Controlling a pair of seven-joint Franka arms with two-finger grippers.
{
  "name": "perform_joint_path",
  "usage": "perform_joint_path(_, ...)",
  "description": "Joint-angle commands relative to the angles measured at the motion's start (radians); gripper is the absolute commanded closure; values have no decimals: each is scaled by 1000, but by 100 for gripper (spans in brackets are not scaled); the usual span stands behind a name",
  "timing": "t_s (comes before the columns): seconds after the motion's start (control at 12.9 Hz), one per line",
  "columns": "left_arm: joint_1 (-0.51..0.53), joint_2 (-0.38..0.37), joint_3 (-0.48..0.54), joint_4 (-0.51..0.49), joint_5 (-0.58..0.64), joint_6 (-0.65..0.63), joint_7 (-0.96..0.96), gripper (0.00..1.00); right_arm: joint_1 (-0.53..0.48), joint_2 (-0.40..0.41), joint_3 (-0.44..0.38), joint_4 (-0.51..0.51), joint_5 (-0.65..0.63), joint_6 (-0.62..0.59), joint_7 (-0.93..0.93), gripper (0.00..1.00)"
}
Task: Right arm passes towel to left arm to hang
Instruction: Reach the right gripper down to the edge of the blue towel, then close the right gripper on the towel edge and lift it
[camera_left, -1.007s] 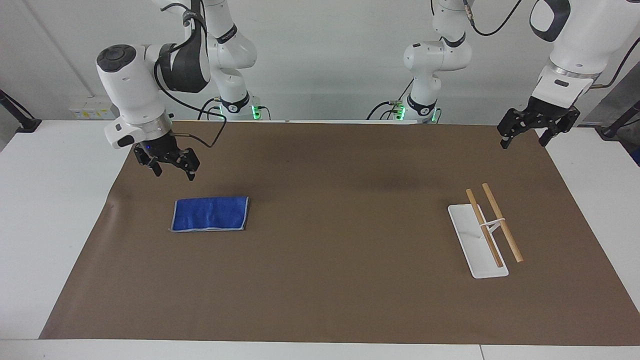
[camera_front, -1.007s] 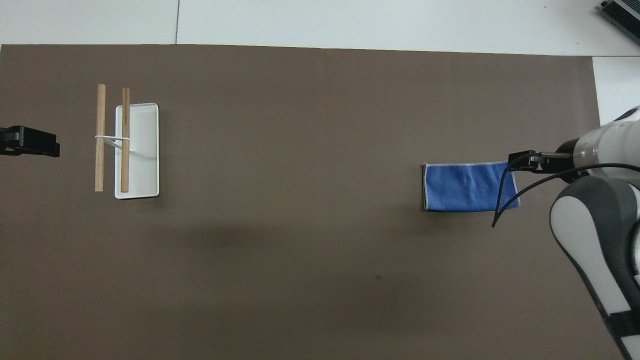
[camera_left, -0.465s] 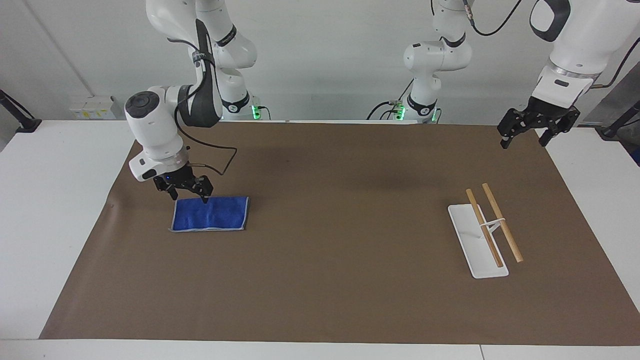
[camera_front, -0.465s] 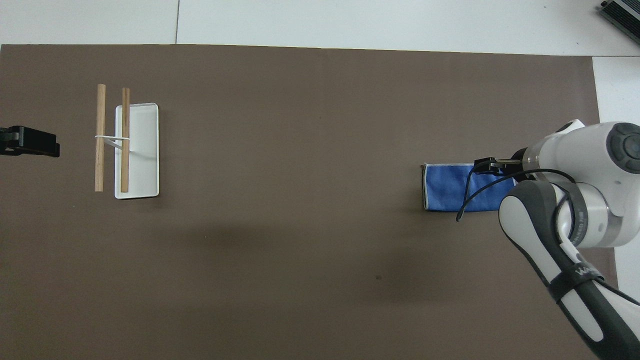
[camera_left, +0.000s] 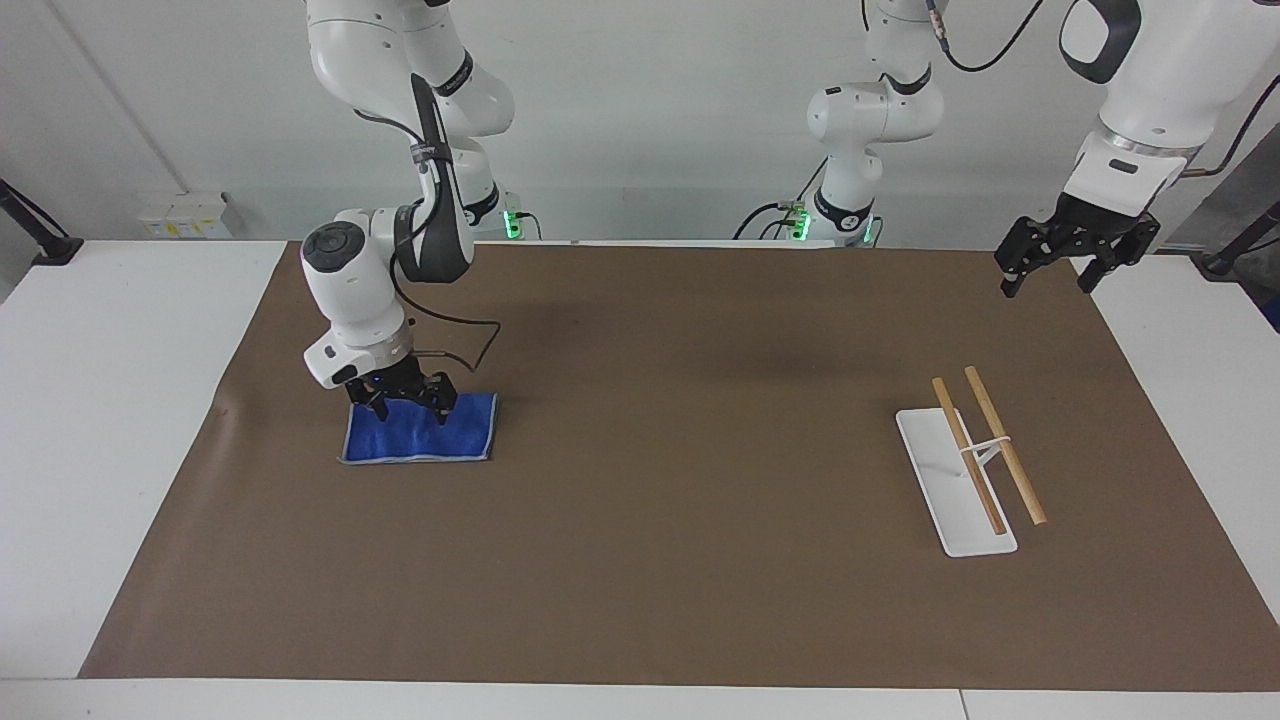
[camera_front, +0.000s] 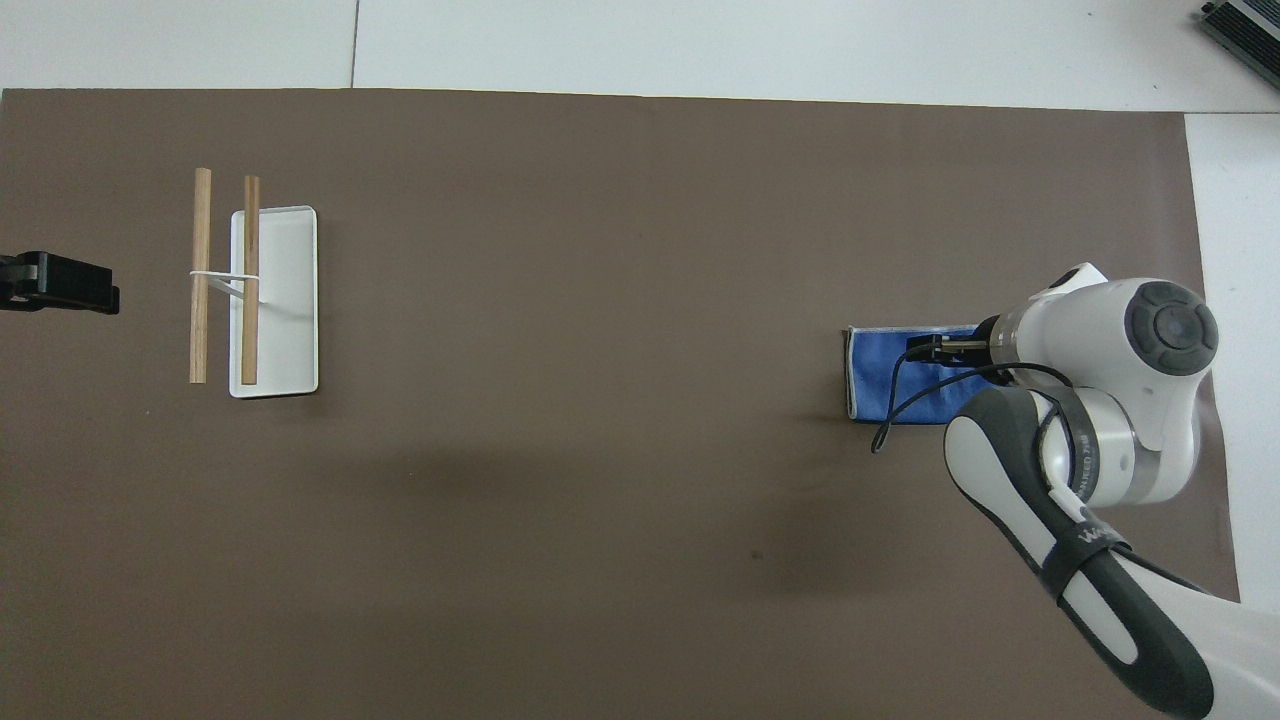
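A brown mat (camera_left: 660, 520) covers most of the white table (camera_left: 90, 420), and all the things lie on this mat.

The right arm (camera_left: 400, 200) reaches down at its own end of the table. The right gripper (camera_left: 408, 410) is low over the towel (camera_left: 455, 435), above the half that is farther from the robots. Its two fingers are apart, with the tips pointing down at the cloth. I cannot tell if the tips already touch the cloth. In the overhead view the arm's white wrist (camera_front: 1110, 380) hides a large part of the towel (camera_front: 885, 385), and the gripper is partly hidden under it.

The left arm (camera_left: 1150, 90) waits at its end of the table. The left gripper (camera_left: 1048, 268) hangs in the air over the end of the mat beside the rack, its fingers spread and holding nothing.

The rack (camera_left: 955, 490) stands toward the left arm's end, well apart from the towel. It has a flat white base and two wooden rods (camera_left: 990, 445) that lie parallel on a thin white support. Both rods are bare.

The towel is blue with a pale edging. It lies flat on the mat toward the right arm's end.
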Motion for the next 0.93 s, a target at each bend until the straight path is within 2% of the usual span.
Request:
perform_joint_path(0.0, 3, -12, 2, -15, -12, 2, -5, 0, -6, 16, 0, -27, 3, 43, -40, 0)
perform_joint_path(0.23, 3, -12, 2, -15, -12, 2, -5, 0, -18, 48, 0, -30, 1, 69, -80, 0)
perform_joint_path(0.85, 3, -12, 2, -15, -12, 2, -5, 0, -19, 55, -1, -63, 3, 78, -80, 0)
